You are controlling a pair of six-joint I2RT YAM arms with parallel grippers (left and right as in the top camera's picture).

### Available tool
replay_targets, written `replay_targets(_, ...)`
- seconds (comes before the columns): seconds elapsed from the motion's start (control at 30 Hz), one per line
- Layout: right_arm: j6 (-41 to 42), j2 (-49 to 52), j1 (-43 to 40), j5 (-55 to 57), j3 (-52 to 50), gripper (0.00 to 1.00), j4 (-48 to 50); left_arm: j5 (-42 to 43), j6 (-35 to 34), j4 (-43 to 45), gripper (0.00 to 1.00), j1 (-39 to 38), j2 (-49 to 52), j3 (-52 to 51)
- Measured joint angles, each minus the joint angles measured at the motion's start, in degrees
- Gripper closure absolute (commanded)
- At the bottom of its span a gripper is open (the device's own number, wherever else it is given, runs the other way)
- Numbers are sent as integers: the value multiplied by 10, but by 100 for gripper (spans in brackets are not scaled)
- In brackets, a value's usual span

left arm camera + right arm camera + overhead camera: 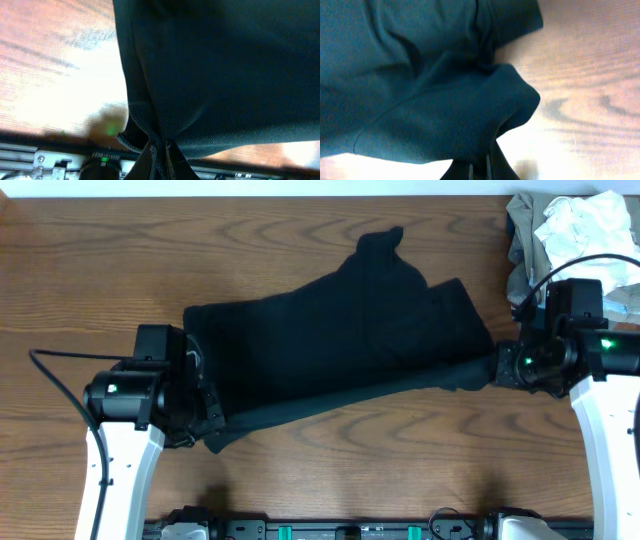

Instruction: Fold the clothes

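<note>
The black mesh-knit garment [340, 345] lies spread on the brown wooden table [90, 270], stretched between the two claws. The left gripper [160, 152] is pinched tight on its near hem corner, and the right gripper [479, 167] is clamped on the opposite corner. The fold looks just begun. Next, both should lift this edge and carry it away over the cloth. No container shows. A heap of pale crumpled clothes [570, 230] sits just beyond the right claw.
</note>
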Motion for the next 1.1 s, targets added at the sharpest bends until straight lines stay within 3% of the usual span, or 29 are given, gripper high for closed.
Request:
replay_targets(0.37, -9, 75, 48, -8, 0, 99, 160, -24, -4, 45, 94, 0, 59, -26)
replay_targets(1.1, -3, 245, 87, -11, 0, 99, 344, -74, -13, 221, 94, 0, 229, -58)
